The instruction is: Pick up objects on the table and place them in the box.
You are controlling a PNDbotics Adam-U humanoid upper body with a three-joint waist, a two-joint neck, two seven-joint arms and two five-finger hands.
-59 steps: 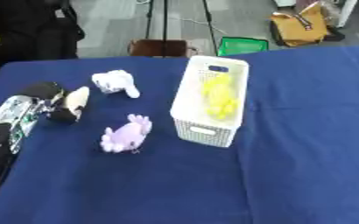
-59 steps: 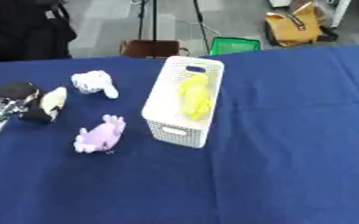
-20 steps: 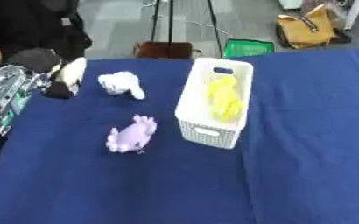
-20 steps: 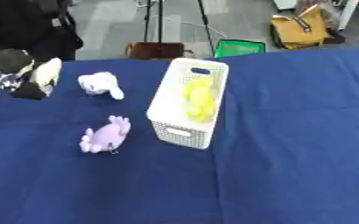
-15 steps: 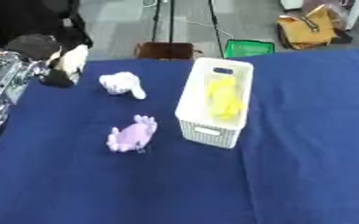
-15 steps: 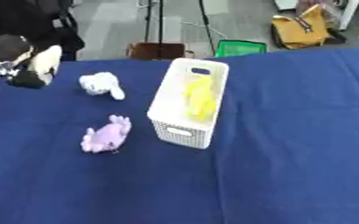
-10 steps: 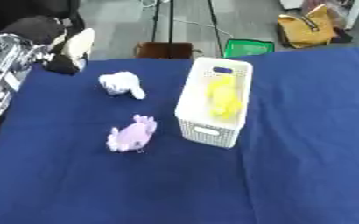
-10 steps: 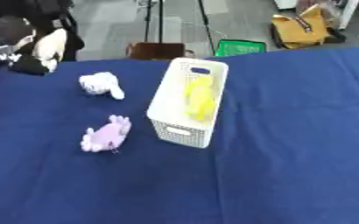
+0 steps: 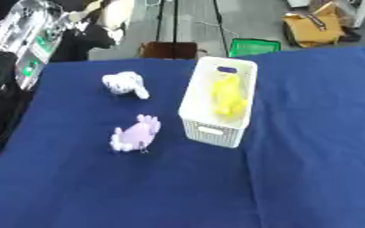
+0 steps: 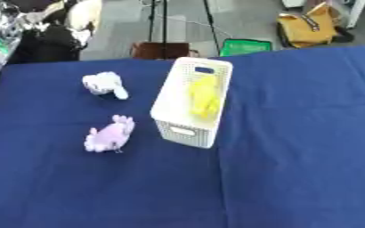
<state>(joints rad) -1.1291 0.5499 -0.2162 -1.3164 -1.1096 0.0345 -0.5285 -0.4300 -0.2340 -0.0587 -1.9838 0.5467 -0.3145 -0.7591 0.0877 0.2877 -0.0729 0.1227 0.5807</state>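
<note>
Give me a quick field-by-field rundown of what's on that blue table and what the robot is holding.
table: blue cloth
box: white basket, upright, mid-table
in box: yellow toy
on table: white toy and purple toy, both left of the box
left hand: raised at the upper left, above the far table edge, curled round a black and cream toy
right hand: not seen
</note>
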